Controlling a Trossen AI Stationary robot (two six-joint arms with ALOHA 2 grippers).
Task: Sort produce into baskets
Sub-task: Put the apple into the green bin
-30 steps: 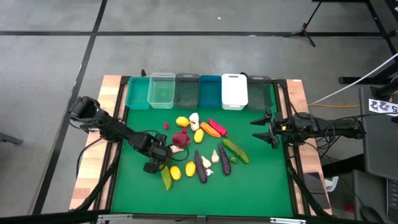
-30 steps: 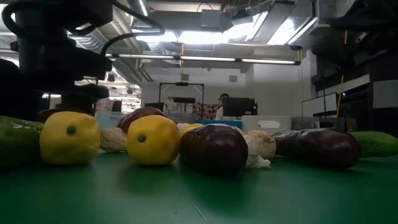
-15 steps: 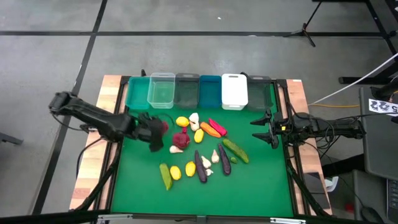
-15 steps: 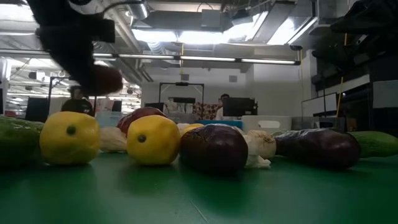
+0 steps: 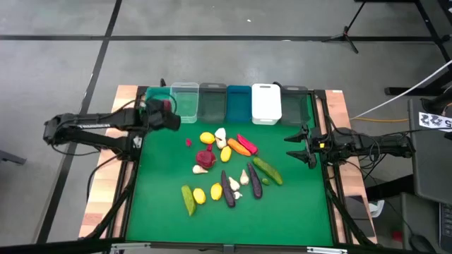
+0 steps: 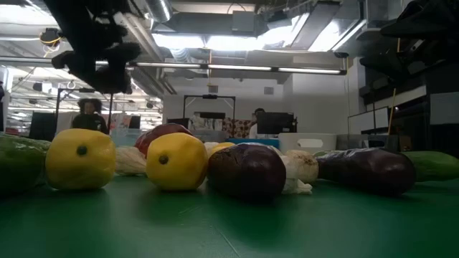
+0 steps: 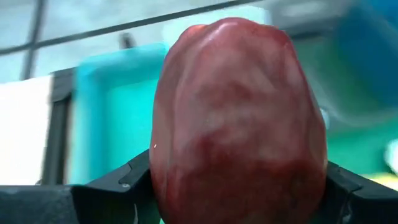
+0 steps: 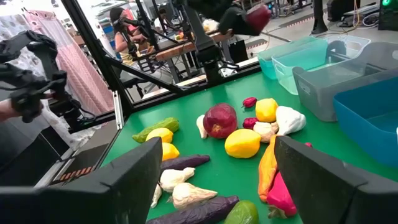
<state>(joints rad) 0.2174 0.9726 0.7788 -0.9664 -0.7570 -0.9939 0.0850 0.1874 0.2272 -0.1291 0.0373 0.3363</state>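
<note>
While the red pepper (image 7: 239,118) is clamped between the fingers of the left end effector (image 5: 167,115), it's held up over the seam between the teal-green bin (image 5: 155,106) and the clear bin (image 5: 183,102), so the whole drop hinges on which one sits underneath. From the wrist view the teal one looks to be right behind it, though that can't be called for sure. Nothing is seen blocking the way down. The rest of the produce (image 5: 227,169) is left scattered mid-surface, the nearest pieces just in front of the bins. The right end effector (image 5: 300,147) is parked at the right edge, fingers spread wide, nothing held.
</note>
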